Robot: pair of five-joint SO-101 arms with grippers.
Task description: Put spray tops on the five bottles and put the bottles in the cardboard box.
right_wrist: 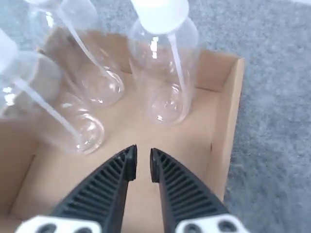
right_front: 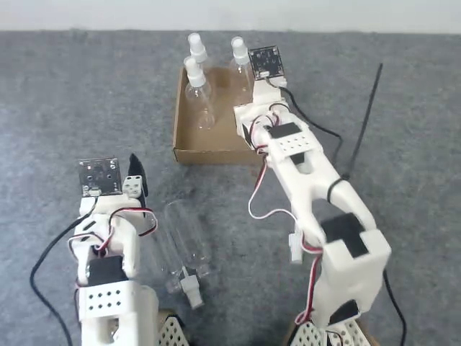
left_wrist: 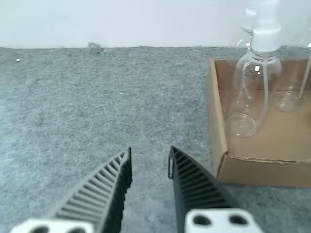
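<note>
A cardboard box [right_front: 216, 137] sits at the back of the grey carpet. Three clear bottles with white spray tops stand in it [right_front: 198, 90] [right_front: 196, 49] [right_front: 240, 58]. My right gripper [right_wrist: 142, 151] hangs above the box floor [right_wrist: 146, 194], close to the nearest bottle [right_wrist: 165, 63]. It is shut to a thin slit and holds nothing. Two more clear bottles [right_front: 189, 234] [right_front: 164, 249] lie side by side on the carpet near the left arm. A white spray top [right_front: 191, 286] is at their near end. My left gripper [left_wrist: 149, 154] is open and empty over bare carpet, left of the box [left_wrist: 252, 170].
The right arm [right_front: 302, 166] stretches from the front right across to the box. The left arm's base [right_front: 108, 303] stands at the front left. Black cables trail on the carpet on both sides. Open carpet lies left of the box.
</note>
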